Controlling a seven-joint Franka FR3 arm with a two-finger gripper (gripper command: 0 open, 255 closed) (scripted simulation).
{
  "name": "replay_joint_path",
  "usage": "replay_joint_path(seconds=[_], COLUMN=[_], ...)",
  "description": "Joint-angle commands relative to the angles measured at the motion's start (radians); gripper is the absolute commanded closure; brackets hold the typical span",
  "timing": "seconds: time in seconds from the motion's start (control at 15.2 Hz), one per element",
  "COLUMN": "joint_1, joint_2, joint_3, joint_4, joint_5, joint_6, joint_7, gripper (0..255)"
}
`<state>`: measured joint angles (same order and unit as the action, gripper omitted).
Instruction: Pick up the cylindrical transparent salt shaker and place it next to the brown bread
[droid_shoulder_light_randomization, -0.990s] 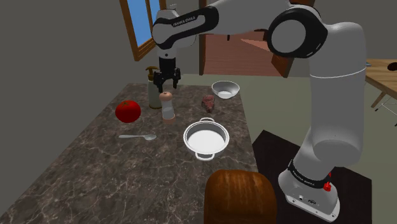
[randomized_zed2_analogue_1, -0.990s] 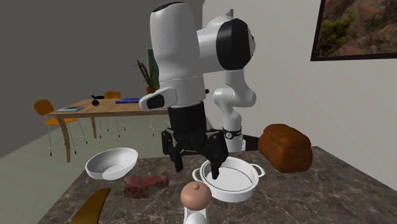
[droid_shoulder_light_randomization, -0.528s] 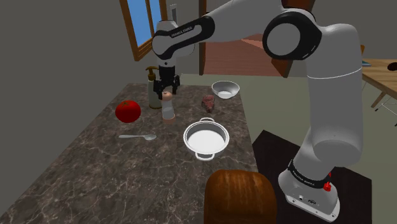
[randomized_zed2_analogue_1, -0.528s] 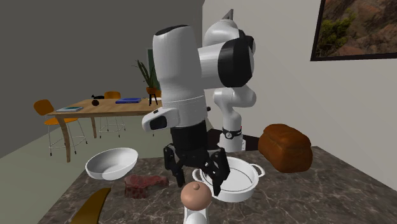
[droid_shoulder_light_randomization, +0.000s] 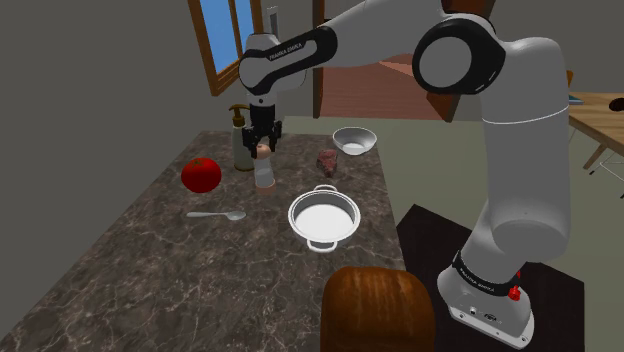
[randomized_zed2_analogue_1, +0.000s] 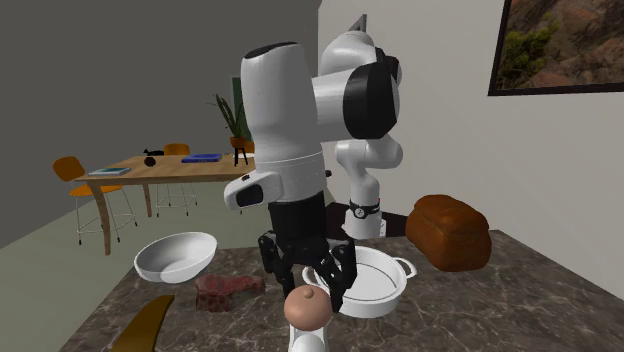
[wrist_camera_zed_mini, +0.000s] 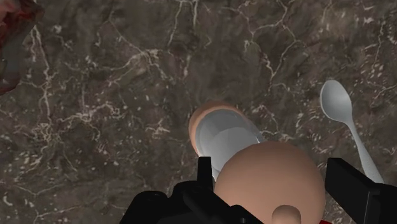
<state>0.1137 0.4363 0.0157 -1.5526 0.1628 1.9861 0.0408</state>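
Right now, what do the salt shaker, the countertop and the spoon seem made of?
Cylindrical salt shaker: clear glossy body, glass or plastic; its rounded tan cap is matt, perhaps wood. Dark countertop: probably polished marble, by its white veins. Pale grey spoon: likely metal, smooth with soft sheen.

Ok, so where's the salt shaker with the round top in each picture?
Shoulder view: the salt shaker stands upper middle, between the red tomato and the white pot.
Second exterior view: its round top pokes up at the bottom edge, in front of the pot.
Wrist view: its big tan top sits between the black fingers.
Shared landmark: the hand, right by the shaker's top in each view.
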Motion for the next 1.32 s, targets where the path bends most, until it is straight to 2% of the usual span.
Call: replay_joint_path(seconds=[0.0,0.53,1.25], joint_1=[0.0,0.0,-0.001], joint_2=[0.001,0.001,-0.029], joint_3=[0.0,0.0,-0.001], joint_4=[-0.001,-0.001,0.103], joint_5=[0.0,0.0,-0.007], joint_6=[0.0,0.0,-0.132], joint_7=[0.0,0.0,0.02], gripper=[255,255,255])
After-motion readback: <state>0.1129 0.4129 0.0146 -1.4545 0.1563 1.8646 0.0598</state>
